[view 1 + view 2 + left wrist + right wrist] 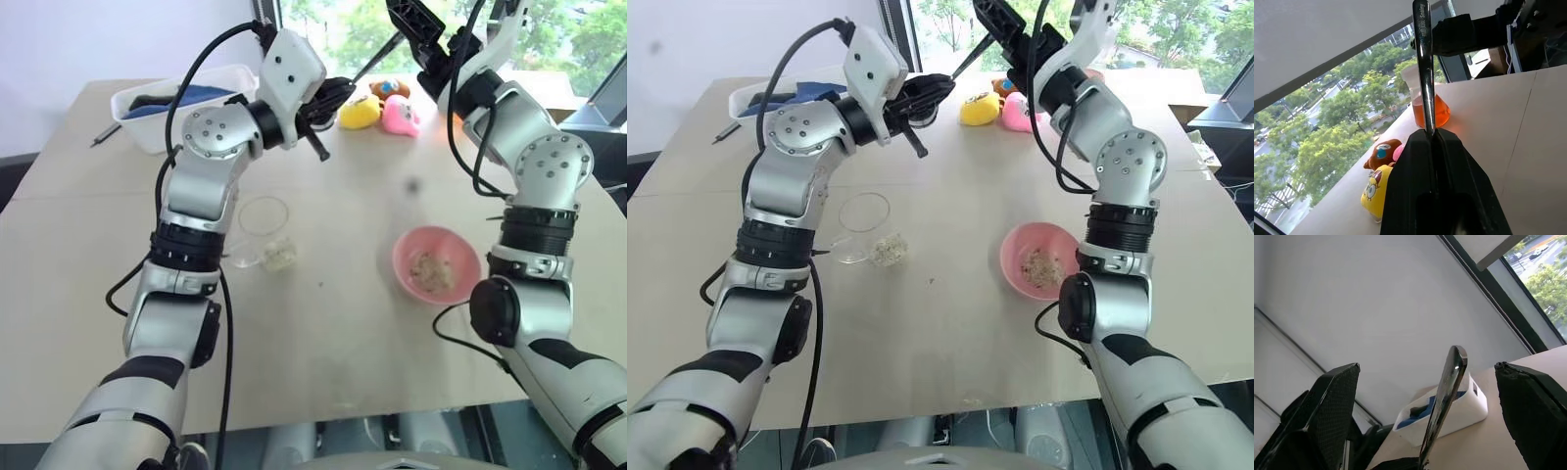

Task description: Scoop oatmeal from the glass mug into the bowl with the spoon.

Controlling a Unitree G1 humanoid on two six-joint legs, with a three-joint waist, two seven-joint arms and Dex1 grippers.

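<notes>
Left wrist view: left fingers [1437, 161] pinching spoon [1422, 63]; right fingers [1332, 406] spread, raised.

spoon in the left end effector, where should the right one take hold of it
Probably the free stretch of the spoon beyond the left end effector, which is shut on one end. Come in over the far tip, where the open right end effector stands with a finger on either side, and close across the slim shaft.
</notes>
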